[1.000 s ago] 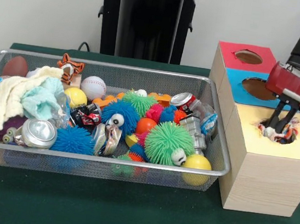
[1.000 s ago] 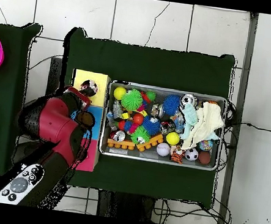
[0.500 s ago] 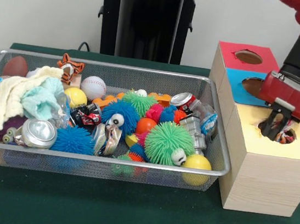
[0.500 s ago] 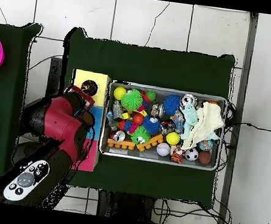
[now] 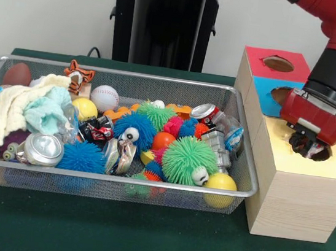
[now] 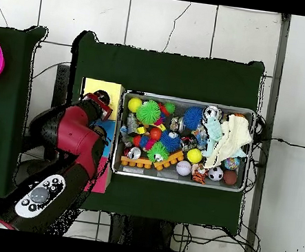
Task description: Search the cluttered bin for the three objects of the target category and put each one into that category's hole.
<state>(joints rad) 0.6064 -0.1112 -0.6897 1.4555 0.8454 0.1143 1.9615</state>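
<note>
Many toys were heaped in the wire bin (image 5: 243,172), which served as the reference for everything else. At the bin's left end a cream cloth (image 5: 6,110) was draped over the rim, with a crushed silver can (image 5: 42,149) just beside it and a tiger toy (image 5: 77,74) against the far wall. Toward the middle, a baseball (image 5: 104,98) was seen near the far wall, and a blue spiky ball with an eye (image 5: 132,131) lay nearer the front. At the bin's right end a green spiky ball (image 5: 186,159) was found touching a yellow ball (image 5: 220,186) in the front corner. Just right of the bin, the wooden sorting box (image 5: 296,207) was placed, its top divided into red, blue and yellow sections. The gripper (image 5: 307,144) was held over the yellow section's hole (image 5: 318,151), at its rim; whether it was clenched or released could not be told, since its tips were hidden in shadow beneath the red wrist housing.
</note>
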